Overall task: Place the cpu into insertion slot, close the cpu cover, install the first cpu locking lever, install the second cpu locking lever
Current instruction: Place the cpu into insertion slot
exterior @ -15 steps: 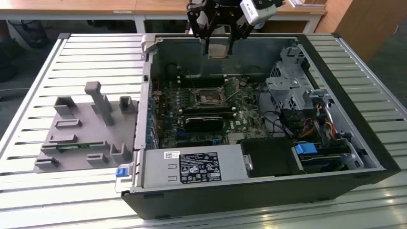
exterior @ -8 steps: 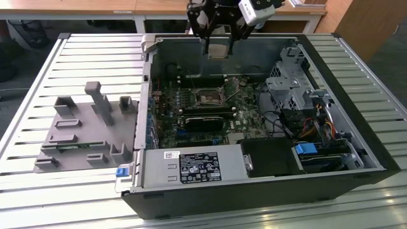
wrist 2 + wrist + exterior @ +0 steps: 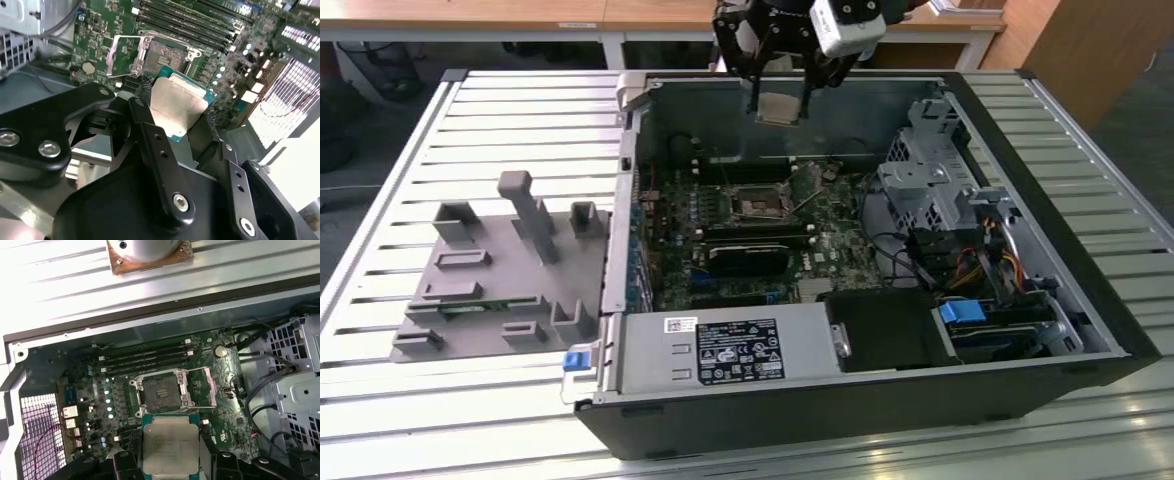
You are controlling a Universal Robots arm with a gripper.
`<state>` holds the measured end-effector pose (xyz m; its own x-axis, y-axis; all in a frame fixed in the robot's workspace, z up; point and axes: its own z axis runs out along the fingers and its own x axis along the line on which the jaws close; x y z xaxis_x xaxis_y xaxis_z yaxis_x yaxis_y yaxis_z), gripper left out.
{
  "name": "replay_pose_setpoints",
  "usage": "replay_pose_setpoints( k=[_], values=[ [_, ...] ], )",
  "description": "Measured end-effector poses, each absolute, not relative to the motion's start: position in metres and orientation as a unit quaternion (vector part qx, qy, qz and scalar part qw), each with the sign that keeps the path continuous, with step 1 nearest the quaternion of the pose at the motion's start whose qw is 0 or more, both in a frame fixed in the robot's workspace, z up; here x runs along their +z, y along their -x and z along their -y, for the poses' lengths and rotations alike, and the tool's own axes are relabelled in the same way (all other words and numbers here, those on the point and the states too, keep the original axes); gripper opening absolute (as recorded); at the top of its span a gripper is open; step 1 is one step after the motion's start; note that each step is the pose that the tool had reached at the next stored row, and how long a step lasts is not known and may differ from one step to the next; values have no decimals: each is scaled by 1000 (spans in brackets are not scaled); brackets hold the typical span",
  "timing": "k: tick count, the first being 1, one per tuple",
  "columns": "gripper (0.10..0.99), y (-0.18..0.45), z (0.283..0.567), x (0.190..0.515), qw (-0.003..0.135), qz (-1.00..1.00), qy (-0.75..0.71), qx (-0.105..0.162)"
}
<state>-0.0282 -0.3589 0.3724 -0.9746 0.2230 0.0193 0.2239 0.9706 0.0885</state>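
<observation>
Grasp: our claw [image 3: 779, 98] is clenched on the cpu [image 3: 170, 444], pinching two opposite edges, we judge to spare its underside.
Cpu: inside the claw, raised above the board, not yet seated.
Socket: the insertion slot [image 3: 161, 391] lies bare below the claw, with the cpu cover [image 3: 202, 387] swung open beside it.
Surroundings: open computer case [image 3: 854, 405] on a slatted metal table [image 3: 494, 110].

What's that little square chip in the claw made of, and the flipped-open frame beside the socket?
The cpu, held in the gripper: top looks like dull silver-tan metal, matte with a soft sheen; its rim looks like green circuit board. The cpu cover, open beside the socket: probably thin sheet metal, judging by its bright silver glint.
</observation>
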Motion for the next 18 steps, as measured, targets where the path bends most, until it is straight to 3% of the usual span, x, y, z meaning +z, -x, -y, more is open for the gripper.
replay_pose_setpoints(
  k=[18],
  values=[
    [541,28,359,369,-3,961,272,-45]
  ],
)
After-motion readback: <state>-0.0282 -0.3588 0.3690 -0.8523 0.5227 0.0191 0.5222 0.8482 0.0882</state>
